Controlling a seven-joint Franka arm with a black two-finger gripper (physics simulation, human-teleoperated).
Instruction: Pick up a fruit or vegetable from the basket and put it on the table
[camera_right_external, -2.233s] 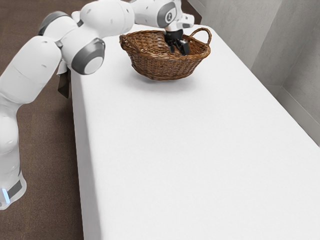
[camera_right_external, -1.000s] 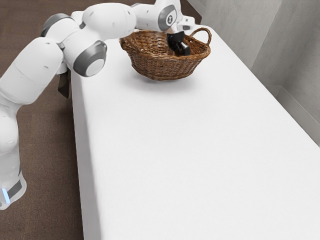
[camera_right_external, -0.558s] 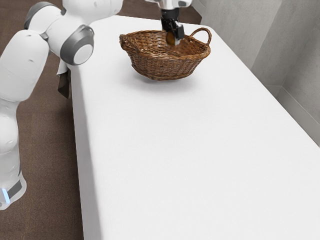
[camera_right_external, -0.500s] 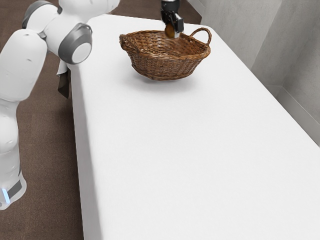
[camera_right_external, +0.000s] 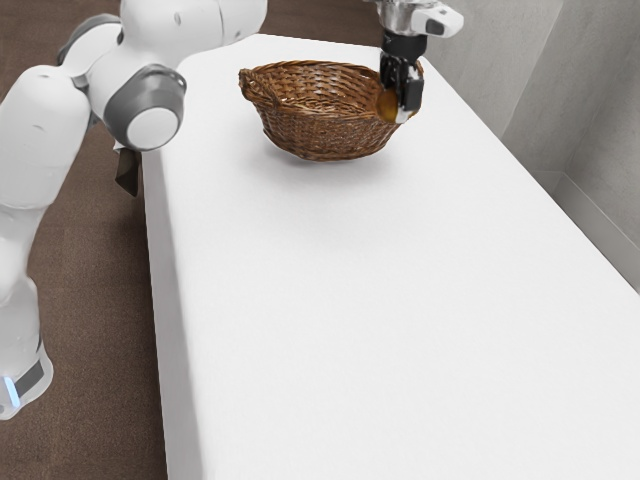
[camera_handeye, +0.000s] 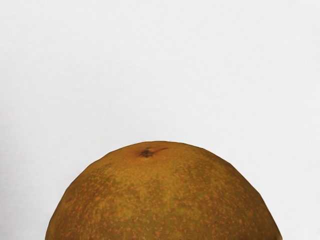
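Exterior view: gripper (camera_right_external: 400, 98) is up by the basket (camera_right_external: 320, 138), at the handle end toward the exterior view's right. Fingers are pinching a round, brown-gold fruit (camera_right_external: 387, 106). Fruit is off the table (camera_right_external: 385, 300), overlapping the basket's rim from this angle; can't tell if it touches the wicker. Basket sits upright.

Wrist view: fruit sits large at the hand, speckled skin, small dark stem spot. Behind it is plain white cloth, no wicker, so I read it as past the rim and over bare table.

Status: pick done, clearing the basket looks done. Left: lower to the cloth, let go, back off. My only worry is the fruit rolling on release, so set it down low and gently.
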